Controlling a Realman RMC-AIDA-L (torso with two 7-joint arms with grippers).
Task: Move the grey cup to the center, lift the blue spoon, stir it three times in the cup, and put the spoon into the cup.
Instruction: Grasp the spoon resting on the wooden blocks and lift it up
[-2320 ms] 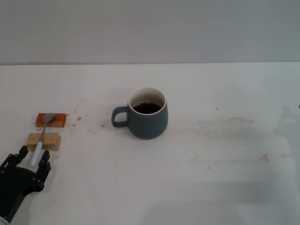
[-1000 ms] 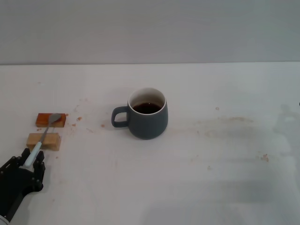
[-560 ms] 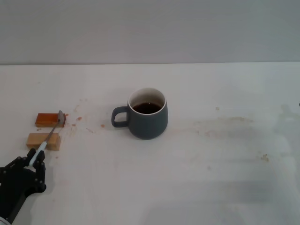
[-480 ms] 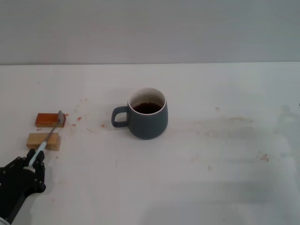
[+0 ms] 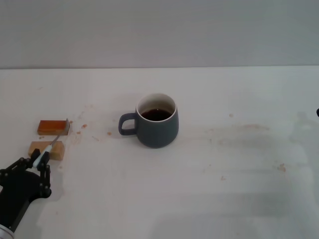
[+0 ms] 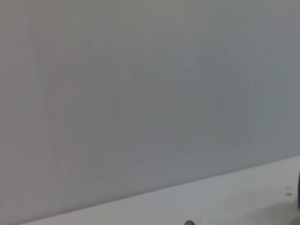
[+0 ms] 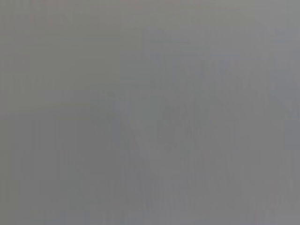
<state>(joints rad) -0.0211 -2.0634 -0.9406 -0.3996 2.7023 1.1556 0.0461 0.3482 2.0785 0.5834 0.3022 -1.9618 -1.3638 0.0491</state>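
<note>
One arm is at work on my screen: the left gripper (image 5: pixel 41 160) sits at the near left corner of the table (image 5: pixel 234 199), its jaws clamped on the pale handle of the blue spoon (image 5: pixel 51 145). The spoon slants away from the gripper toward the far right, its handle passing over the tan block (image 5: pixel 46 149); I can't tell whether it touches that block. Its metal bowl reaches the right end of the orange-brown block (image 5: pixel 52 126), which lies just beyond, on the far side.

I see the grey cup (image 5: pixel 155 127) standing upright around the middle of the table, well apart from the gripper and to its right. Its loop handle points left, and dark brown liquid shows inside the white rim. Faint brown stains (image 5: pixel 239 130) mark the table to the right of the cup, and small specks lie between the cup and the blocks.

The right gripper doesn't show in my feeds. The left wrist camera gives me mostly a grey wall above a strip of table.
</note>
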